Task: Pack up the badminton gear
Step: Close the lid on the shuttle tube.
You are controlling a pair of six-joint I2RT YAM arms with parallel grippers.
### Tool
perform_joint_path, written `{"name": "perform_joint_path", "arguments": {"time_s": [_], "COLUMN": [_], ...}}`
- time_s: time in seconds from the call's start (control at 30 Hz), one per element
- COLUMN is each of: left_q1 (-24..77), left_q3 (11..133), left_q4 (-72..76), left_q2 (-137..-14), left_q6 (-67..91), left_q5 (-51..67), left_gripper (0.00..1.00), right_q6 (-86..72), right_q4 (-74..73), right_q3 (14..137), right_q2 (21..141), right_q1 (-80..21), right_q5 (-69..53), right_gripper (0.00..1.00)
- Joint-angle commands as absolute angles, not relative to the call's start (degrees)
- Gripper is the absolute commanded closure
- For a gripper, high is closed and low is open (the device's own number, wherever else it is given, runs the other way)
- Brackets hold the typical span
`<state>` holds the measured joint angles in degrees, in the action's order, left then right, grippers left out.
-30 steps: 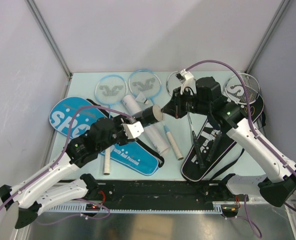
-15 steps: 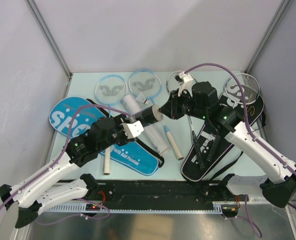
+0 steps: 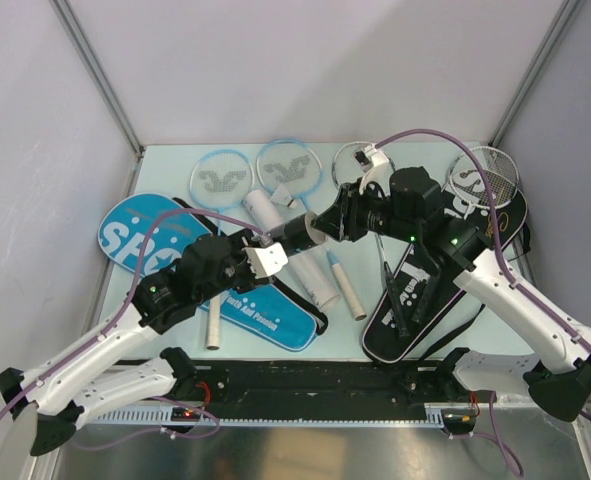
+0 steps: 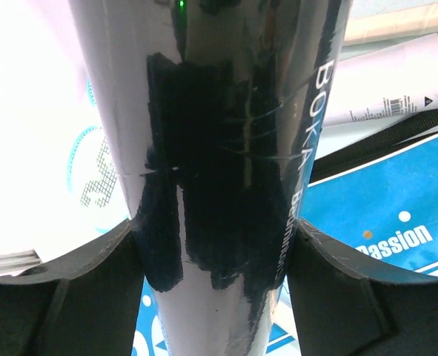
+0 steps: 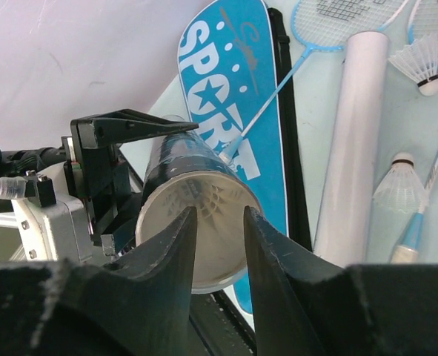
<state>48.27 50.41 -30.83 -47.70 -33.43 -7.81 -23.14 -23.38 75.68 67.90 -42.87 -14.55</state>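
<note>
The left gripper [image 4: 219, 252] is clamped around the black tube [image 3: 297, 230], which is held off the table just right of the blue "SPORT" cover [image 3: 145, 235]. Farther right of that cover, the right gripper [image 5: 220, 215] sits at the tube's open mouth. Its fingers are apart and grip nothing, and a white shuttlecock [image 5: 216, 199] shows inside the tube.

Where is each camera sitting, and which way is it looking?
Top camera: fixed above and behind the arms, looking down at the table; both arms show, left gripper and right gripper included.
Left wrist camera: rides the left wrist, looking along its fingers at the black tube they clamp.
Right wrist camera: rides the right wrist, looking past its parted fingers into that tube's open end.
Shared: all three see the black tube.
</note>
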Motion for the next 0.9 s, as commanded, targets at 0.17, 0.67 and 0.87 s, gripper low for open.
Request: {"name": "perform_joint_path", "arguments": {"time_s": [0.17,0.67,0.87], "left_q1": [49.04,48.98,48.96], "left_q3": [57.32,58.05,58.57], "left_q4": [-22.43,-18.51,-16.64], "left_q2": [-47.91,-47.59,-47.03], "left_q6": [-29.41,-26.58,-24.94], "left_q5": [-4.85,-2.28,-3.85], "left_gripper": [0.43,0.43,0.41], "right_q6": [-27.80,-35.02,-40.81], "right_q4": [-19.02,-5.50,-3.13], "right_q3": [70.31,61.68,58.99], "right_q2": [70.05,72.49,71.50], "right_q1": [-49.60,-63.86,-65.24], "right_q5": [-11.12,20.07,21.57], "right_gripper": [0.66,0.71,0.72]}}
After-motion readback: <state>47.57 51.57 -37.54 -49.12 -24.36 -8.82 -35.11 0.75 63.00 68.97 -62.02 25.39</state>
